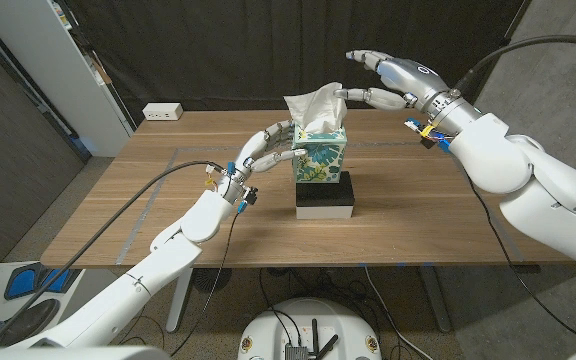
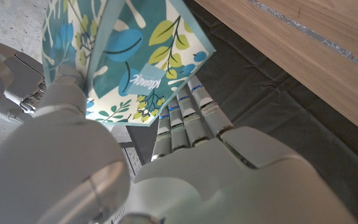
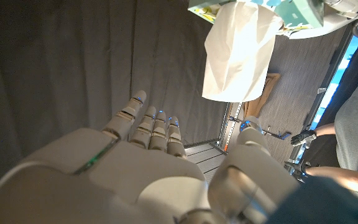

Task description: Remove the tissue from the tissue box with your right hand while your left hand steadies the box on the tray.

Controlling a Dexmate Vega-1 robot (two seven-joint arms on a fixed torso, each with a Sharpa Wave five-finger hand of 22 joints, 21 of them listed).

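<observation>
We see a cardboard tissue box (image 1: 320,158) printed with teal leaves, held up above a black-and-white tray (image 1: 326,198) at the centre of the head view. A soft white tissue (image 1: 314,104) rises crumpled from its top. Our left hand (image 1: 264,150) grips the box's side, fingers curled around it. Our right hand (image 1: 393,82), upper right, hovers with fingers spread, the thumb tip near the tissue.

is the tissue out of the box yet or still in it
Still in it: the tissue stands up from the top of the tissue box, and the right hand beside it is open.
</observation>
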